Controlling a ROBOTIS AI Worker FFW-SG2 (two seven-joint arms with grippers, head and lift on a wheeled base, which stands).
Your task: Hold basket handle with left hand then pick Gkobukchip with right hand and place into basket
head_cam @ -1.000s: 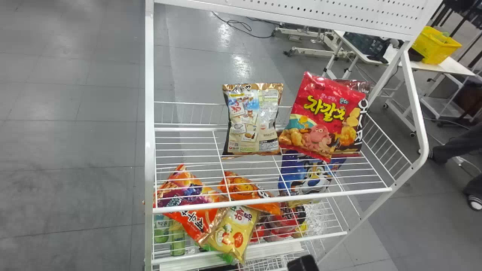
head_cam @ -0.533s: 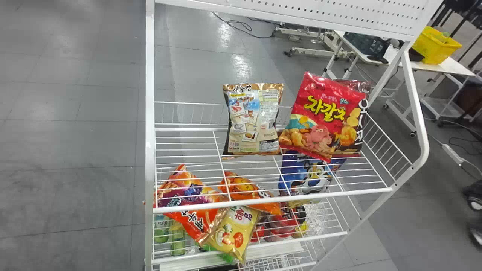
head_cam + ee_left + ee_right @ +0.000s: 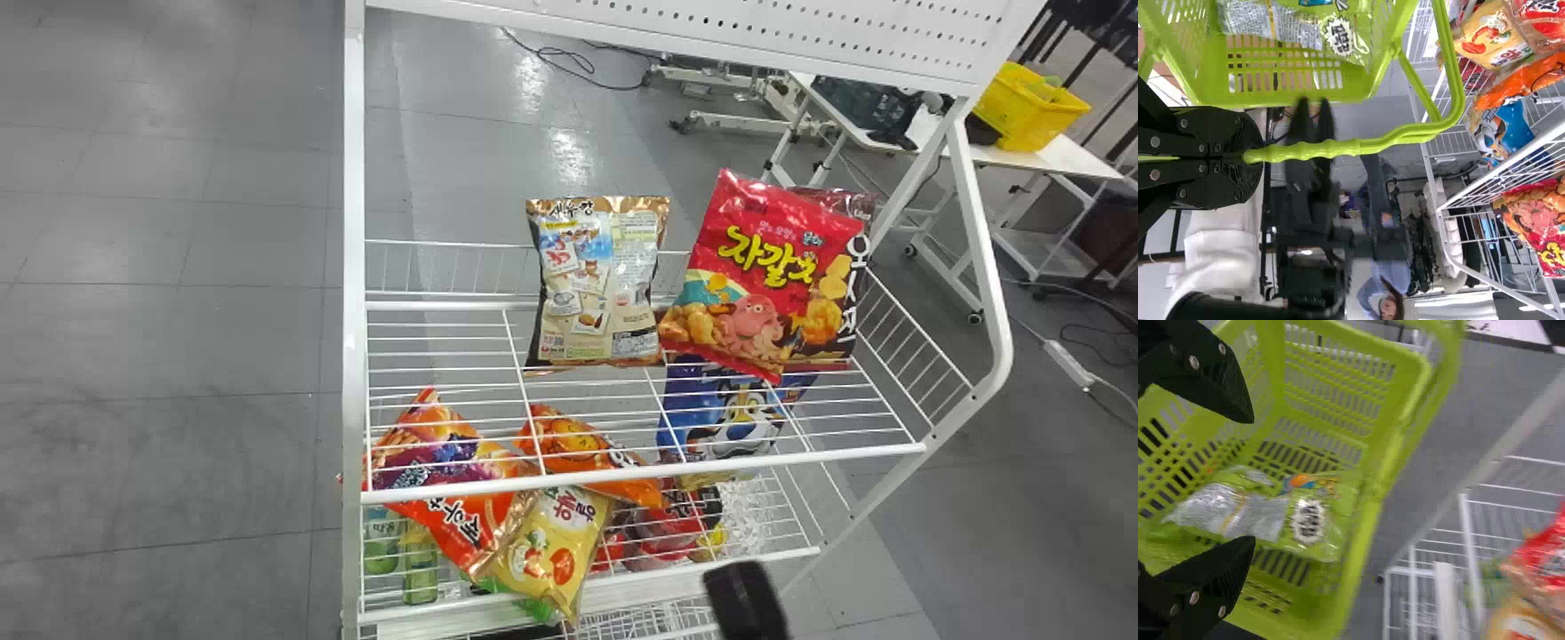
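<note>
At the head view's bottom edge, part of my right gripper (image 3: 745,597) pokes up in front of the shelf rack. In the right wrist view my right gripper (image 3: 1248,480) is open, its two fingers apart over the lime-green basket (image 3: 1368,583), holding nothing. A green snack bag (image 3: 1281,517) lies inside that basket. My left gripper (image 3: 1251,159) is shut on the basket handle (image 3: 1338,148), with the basket (image 3: 1298,93) beside it. I cannot tell from its print whether the green bag is the Gkobukchip.
A white wire rack (image 3: 658,467) holds a brown-edged bag (image 3: 597,280) and a red bag (image 3: 756,276) on its upper shelf. Below lie an orange-purple bag (image 3: 444,462), a yellow bag (image 3: 553,547) and a blue bag (image 3: 738,413). A white post (image 3: 354,267) stands at its left.
Part of my right gripper showed at the head view's bottom edge, dropped out of it half a second ago, and is back slightly farther right and higher. The snack bags on the rack have stayed put.
</note>
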